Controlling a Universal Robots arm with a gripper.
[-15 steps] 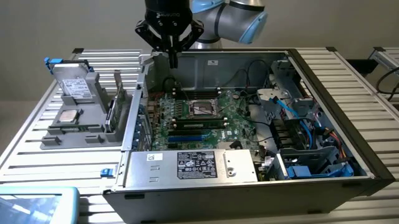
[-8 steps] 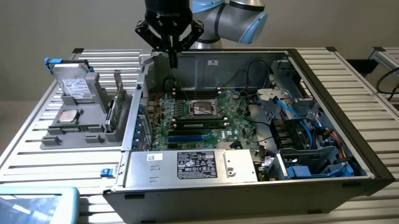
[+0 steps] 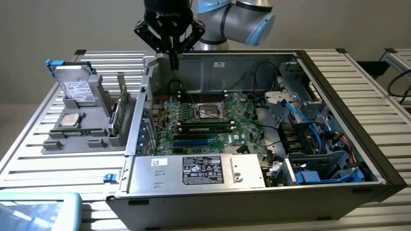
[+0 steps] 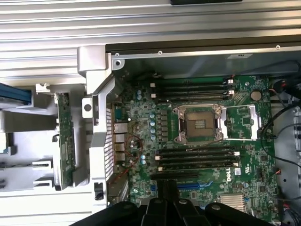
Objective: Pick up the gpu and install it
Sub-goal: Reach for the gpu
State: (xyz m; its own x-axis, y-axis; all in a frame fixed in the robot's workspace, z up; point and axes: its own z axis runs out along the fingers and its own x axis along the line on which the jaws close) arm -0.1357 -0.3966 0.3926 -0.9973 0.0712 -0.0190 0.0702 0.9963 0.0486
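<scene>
Gripper [image 3: 173, 60] [image 4: 167, 189] is clenched on nothing, over the motherboard [image 3: 168, 126] just inside the case wall [image 3: 137, 132]. The gpu [image 3: 116, 118] [image 4: 66, 136] stands on edge in the grey holder [image 3: 64, 142], beyond that wall and well apart from the fingers. Risks: crossing low clips the wall, and an off-centre pinch could cock the thin card in its slot.

Exterior view: high, angled down over open case [image 3: 224, 65]. Wrist view: straight down, closer. Shared: motherboard [image 4: 141, 115].
</scene>
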